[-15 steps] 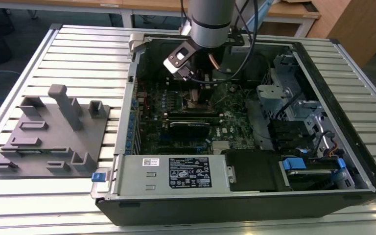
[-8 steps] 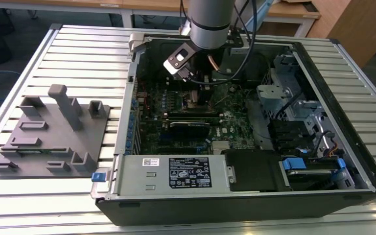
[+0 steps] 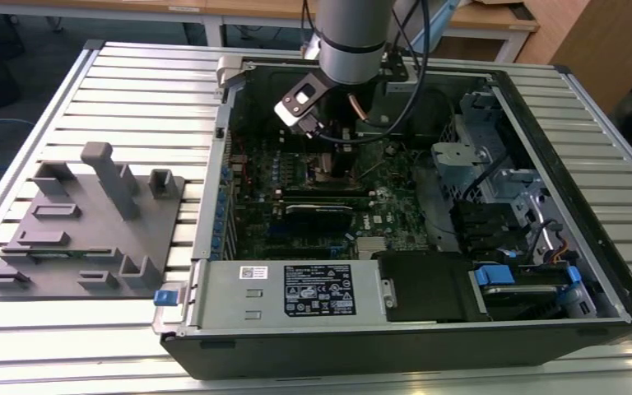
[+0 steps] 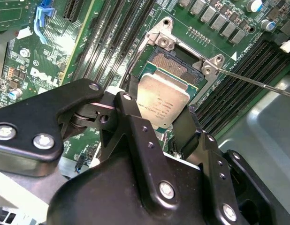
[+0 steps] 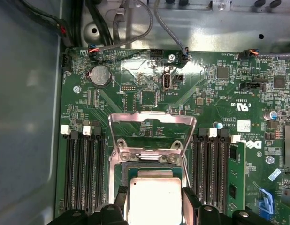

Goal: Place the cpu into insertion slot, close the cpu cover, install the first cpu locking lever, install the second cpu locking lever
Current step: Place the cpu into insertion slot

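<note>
Chip [image 4: 164, 96] gripped in the claw [image 4: 160, 110]
It sits between the fingers, right over the socket [image 4: 175, 65], cover [image 5: 135, 117] raised.

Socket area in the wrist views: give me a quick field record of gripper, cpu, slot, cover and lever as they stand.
gripper: shut on the cpu, one finger at each side edge
cpu: over the near part of the slot; seated or not, cannot tell
insertion slot: pin field partly uncovered beyond the chip
cpu cover: swung open, standing up off the socket
locking lever: thin rod sticking out from a socket corner, apparently not latched
</note>
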Robot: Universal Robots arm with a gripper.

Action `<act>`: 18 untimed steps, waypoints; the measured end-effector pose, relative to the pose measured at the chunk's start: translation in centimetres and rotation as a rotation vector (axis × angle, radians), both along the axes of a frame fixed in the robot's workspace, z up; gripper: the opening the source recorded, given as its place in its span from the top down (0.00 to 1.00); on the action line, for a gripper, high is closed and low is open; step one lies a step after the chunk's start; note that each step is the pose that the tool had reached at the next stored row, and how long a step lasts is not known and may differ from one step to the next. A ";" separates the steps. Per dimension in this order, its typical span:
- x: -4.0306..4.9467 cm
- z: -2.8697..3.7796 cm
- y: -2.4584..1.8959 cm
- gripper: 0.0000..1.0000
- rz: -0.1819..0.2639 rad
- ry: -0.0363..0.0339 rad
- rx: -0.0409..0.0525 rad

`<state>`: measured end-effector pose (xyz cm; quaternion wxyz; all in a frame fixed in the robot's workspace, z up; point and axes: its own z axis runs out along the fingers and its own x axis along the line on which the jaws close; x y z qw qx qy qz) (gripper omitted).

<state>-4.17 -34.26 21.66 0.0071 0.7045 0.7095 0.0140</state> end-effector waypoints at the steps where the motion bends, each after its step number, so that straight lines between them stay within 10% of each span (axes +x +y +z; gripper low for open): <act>1: 0.00 -0.04 0.03 0.46 -0.003 0.0000 0.0001; 18: -0.26 -0.82 0.34 0.46 -0.010 -0.0001 0.0001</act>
